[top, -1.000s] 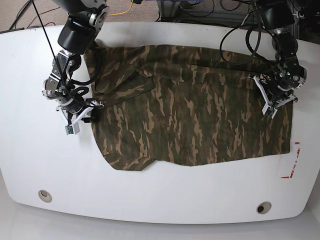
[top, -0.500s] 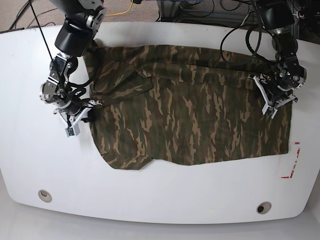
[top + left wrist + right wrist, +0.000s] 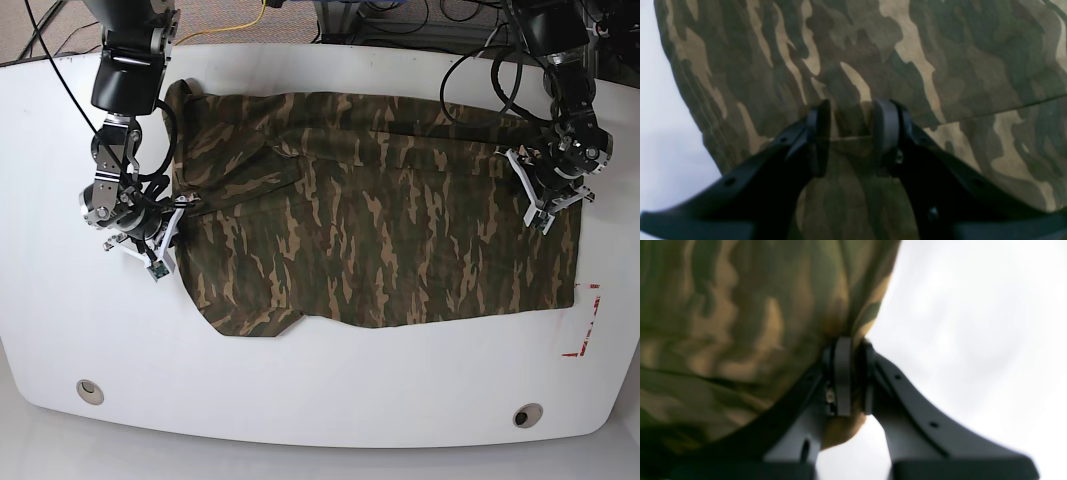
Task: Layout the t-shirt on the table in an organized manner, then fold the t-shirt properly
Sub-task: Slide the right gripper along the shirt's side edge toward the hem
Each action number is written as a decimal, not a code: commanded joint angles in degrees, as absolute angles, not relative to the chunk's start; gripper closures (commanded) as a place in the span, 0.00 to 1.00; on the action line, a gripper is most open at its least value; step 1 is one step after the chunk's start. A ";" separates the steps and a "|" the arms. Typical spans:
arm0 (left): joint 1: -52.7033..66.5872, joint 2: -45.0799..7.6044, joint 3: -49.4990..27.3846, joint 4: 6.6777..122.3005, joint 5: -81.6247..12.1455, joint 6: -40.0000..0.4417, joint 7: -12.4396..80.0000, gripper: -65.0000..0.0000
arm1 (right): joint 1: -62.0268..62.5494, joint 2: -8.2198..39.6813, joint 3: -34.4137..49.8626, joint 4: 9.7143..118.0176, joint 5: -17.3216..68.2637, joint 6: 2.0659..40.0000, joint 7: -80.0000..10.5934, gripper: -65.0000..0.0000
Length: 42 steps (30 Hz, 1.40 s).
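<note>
The camouflage t-shirt lies spread across the white table, mostly flat, with a folded flap near its upper left. My right gripper is at the shirt's left edge. In the right wrist view this gripper is shut on a pinch of the shirt's edge, with bare table beside it. My left gripper rests on the shirt's right side. Seen from the left wrist, that gripper has its jaws close together over a hem ridge of the cloth.
Two round grommet holes sit near the table's front edge. A red tape corner marks the front right. Cables lie beyond the table's back edge. Each arm stands over its own side of the table.
The right arm swung further left, and its gripper drew the shirt's left edge slightly outward. The left gripper stayed where it was on the right side.
</note>
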State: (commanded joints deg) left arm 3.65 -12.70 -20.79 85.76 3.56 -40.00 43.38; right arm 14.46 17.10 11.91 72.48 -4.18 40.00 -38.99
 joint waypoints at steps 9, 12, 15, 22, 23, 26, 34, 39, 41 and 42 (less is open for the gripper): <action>4.00 -12.70 -20.79 85.76 3.56 -40.00 43.38 0.70 | 18.59 18.59 10.07 72.13 -4.18 40.00 -38.46 0.75; 4.35 -12.70 -20.79 85.85 3.56 -40.00 43.38 0.70 | 19.65 18.59 10.15 72.31 -4.18 40.00 -36.70 0.52; 4.44 -12.70 -20.79 85.93 3.56 -40.00 43.38 0.70 | 20.53 18.59 10.15 72.48 -4.18 40.00 -35.30 0.33; 4.44 -12.70 -20.79 86.02 3.65 -40.00 43.38 0.70 | 21.32 18.59 10.15 75.30 -4.18 40.00 -35.30 0.23; 4.44 -12.70 -20.79 86.02 3.65 -40.00 43.38 0.70 | 21.14 18.59 10.24 75.74 -4.18 40.00 -35.47 0.23; 4.44 -12.70 -20.79 86.02 3.65 -40.00 43.38 0.70 | 18.86 18.59 11.03 78.73 -4.00 40.00 -38.29 0.23; 4.44 -12.70 -20.79 86.02 3.56 -40.00 43.38 0.70 | 14.02 16.57 20.97 81.27 -3.65 40.00 -39.43 0.24; 4.44 -12.70 -20.79 86.02 3.56 -40.00 43.38 0.70 | 12.44 16.22 23.60 78.99 -3.47 40.00 -39.16 0.38; 4.44 -12.70 -20.79 86.02 3.56 -40.00 43.38 0.70 | 12.18 15.87 23.69 77.76 -3.21 40.00 -38.11 0.41; 4.44 -12.70 -20.79 86.02 3.56 -40.00 43.38 0.70 | 12.18 15.52 23.78 77.32 -2.86 40.00 -37.76 0.42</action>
State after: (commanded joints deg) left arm 4.44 -12.70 -20.79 86.02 3.56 -40.00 43.38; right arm 12.18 15.52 23.78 77.32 -2.86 40.00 -37.76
